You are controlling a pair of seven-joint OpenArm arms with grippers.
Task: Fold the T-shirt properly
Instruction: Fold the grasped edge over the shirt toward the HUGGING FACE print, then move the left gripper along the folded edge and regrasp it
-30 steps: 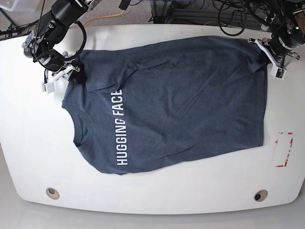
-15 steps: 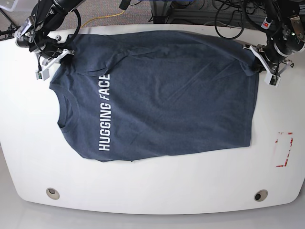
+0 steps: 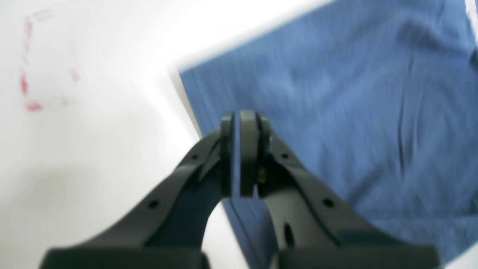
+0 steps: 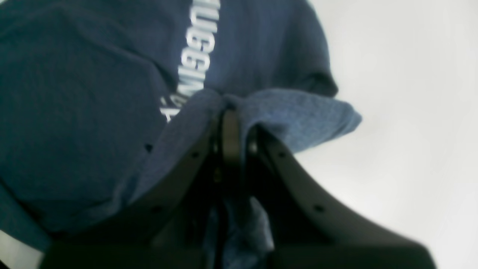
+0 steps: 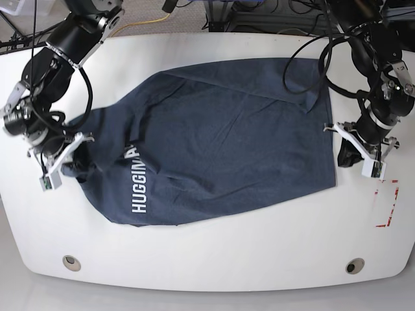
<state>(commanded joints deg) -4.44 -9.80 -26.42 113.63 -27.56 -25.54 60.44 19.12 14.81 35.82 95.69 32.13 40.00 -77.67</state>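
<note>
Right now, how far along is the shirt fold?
Early. The T-shirt lies print-up on the table, no finished fold. In hand: right end effector pinches an edge, drawing it toward the near side. All folds remain.

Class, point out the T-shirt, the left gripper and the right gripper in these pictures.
T-shirt (image 5: 233, 129), base view: plain middle of the cloth.
Left gripper (image 3: 241, 153), left wrist view: between the fingertips.
Right gripper (image 4: 233, 127), right wrist view: between the fingertips.

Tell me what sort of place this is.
Probably a robotics lab bench: a white rounded table, black cables behind it, and two arms working a dark navy-blue T-shirt.
</note>
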